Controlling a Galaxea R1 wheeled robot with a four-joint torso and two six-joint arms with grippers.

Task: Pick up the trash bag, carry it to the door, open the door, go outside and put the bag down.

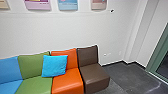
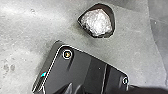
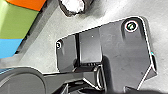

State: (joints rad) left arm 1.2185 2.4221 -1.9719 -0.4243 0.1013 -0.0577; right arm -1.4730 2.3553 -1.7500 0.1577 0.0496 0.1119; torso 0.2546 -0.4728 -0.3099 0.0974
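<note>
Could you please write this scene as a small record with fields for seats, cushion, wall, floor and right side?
seats: joined row, blue, green, orange, brown
cushion: bright blue, leaning across the green and orange backrests
wall: white, coloured panels
floor: grey; dark item with pale crumpled top, likely the trash bag
head view, right side: green frame

we have a wide, dark grey plate (image 2: 82, 62) with rounded corners and a pale line along its rim. our round corner fittings (image 2: 67, 54) have pale rings, one with an amber centre. a black stripe (image 3: 77, 50) crosses our plate beside a smoother grey panel (image 3: 90, 50), and a small teal patch (image 2: 43, 74) marks our side. our jointed bar (image 3: 65, 77) is dark grey, with a broad, rounded housing (image 3: 21, 83).
</note>
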